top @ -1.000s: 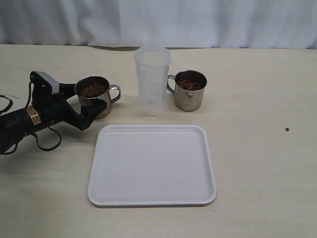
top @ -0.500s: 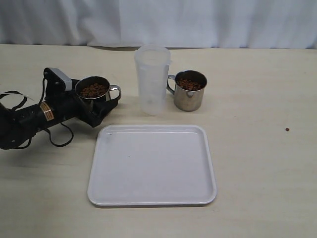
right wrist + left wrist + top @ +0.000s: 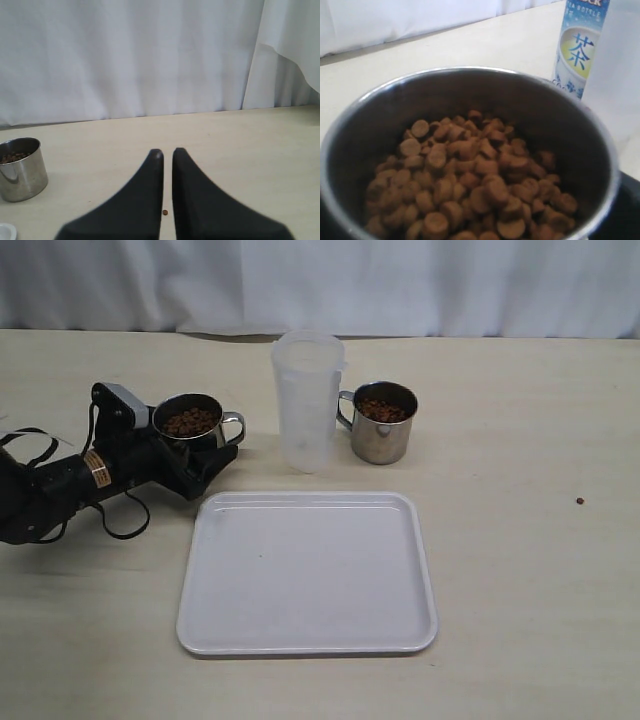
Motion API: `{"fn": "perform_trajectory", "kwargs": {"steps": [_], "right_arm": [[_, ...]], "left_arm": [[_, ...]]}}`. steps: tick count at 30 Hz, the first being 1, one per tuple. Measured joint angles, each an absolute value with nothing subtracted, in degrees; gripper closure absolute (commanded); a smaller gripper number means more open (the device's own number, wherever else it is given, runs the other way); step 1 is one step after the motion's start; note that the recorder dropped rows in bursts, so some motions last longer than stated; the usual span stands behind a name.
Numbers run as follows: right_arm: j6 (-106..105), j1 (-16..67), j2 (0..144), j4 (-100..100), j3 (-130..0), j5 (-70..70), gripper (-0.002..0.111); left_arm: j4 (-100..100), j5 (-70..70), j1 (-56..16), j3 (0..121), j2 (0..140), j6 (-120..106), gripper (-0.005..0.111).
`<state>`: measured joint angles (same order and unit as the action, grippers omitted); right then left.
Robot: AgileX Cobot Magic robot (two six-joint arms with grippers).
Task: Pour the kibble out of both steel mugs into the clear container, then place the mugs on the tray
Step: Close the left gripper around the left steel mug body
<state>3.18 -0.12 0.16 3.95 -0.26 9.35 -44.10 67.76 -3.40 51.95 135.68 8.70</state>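
The left gripper (image 3: 212,448) is laid low, spread around the upright steel mug (image 3: 188,433), whose handle is pointed to three o'clock. The right gripper (image 3: 167,152) is clenched.

You have open pale bench (image 3: 530,580) on the right, bare save one stray brown pellet (image 3: 579,501), but the tall translucent plastic container (image 3: 307,400) stands close between the left shiny steel mug (image 3: 197,439) and the right steel mug (image 3: 382,440), with the flat white tray (image 3: 307,575) just in front.

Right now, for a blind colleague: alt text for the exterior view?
The left hand, open, straddles a steel mug of kibble beside a clear container. A second full mug stands on the container's other side; a white tray lies in front.
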Motion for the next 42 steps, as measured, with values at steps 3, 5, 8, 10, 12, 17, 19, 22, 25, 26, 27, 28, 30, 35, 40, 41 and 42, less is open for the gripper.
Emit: {"fn": "perform_trajectory", "kwargs": {"steps": [3, 5, 8, 10, 12, 17, 19, 22, 25, 26, 27, 28, 30, 35, 40, 41, 42], "right_arm": [[3.2, -0.1, 0.2, 3.9, -0.3, 9.4, 0.103], [3.2, -0.1, 0.2, 3.9, -0.3, 9.4, 0.103], [3.2, -0.1, 0.2, 3.9, -0.3, 9.4, 0.103], [3.2, -0.1, 0.2, 3.9, -0.3, 9.4, 0.103], [3.2, -0.1, 0.2, 3.9, -0.3, 9.4, 0.103], [3.2, -0.1, 0.2, 3.9, -0.3, 9.4, 0.103], [3.2, -0.1, 0.2, 3.9, -0.3, 9.4, 0.103], [3.2, -0.1, 0.2, 3.9, -0.3, 9.4, 0.103], [3.2, -0.1, 0.2, 3.9, -0.3, 9.4, 0.103], [3.2, -0.1, 0.2, 3.9, -0.3, 9.4, 0.103], [3.2, -0.1, 0.2, 3.9, -0.3, 9.4, 0.103], [3.2, -0.1, 0.2, 3.9, -0.3, 9.4, 0.103], [3.2, -0.1, 0.2, 3.9, -0.3, 9.4, 0.103], [3.2, -0.1, 0.2, 3.9, -0.3, 9.4, 0.103], [3.2, -0.1, 0.2, 3.9, -0.3, 9.4, 0.103], [3.2, -0.1, 0.2, 3.9, -0.3, 9.4, 0.103], [3.2, -0.1, 0.2, 3.9, -0.3, 9.4, 0.103]], "left_arm": [[-44.1, 68.6, -3.4, 52.0, 135.7, 8.7, 0.025], [-43.7, 68.8, -3.4, 52.0, 135.7, 8.7, 0.025], [-42.7, 69.0, -3.4, 52.0, 135.7, 8.7, 0.025], [-42.1, 69.0, -3.4, 52.0, 135.7, 8.7, 0.025], [-41.9, 69.0, -3.4, 52.0, 135.7, 8.7, 0.025], [-41.8, 68.9, -3.4, 52.0, 135.7, 8.7, 0.025], [-41.8, 68.8, -3.4, 52.0, 135.7, 8.7, 0.025], [-41.8, 67.8, -3.4, 52.0, 135.7, 7.9, 0.025], [-41.8, 67.0, -3.4, 52.0, 135.7, 6.2, 0.025], [-41.8, 66.7, -3.4, 52.0, 135.8, 6.1, 0.025], [-41.8, 66.5, -3.4, 52.0, 135.8, 5.9, 0.025], [-41.8, 66.5, -3.4, 52.0, 135.9, 5.7, 0.025], [-41.8, 66.4, -3.4, 52.0, 135.9, 5.3, 0.025], [-41.8, 66.4, -3.4, 52.0, 135.9, 4.6, 0.025], [-41.8, 67.7, -3.4, 52.0, 135.9, 4.7, 0.025], [-41.8, 68.2, -3.4, 52.0, 135.9, 5.2, 0.025], [-41.8, 68.5, -3.4, 52.0, 135.9, 5.9, 0.025]]}}
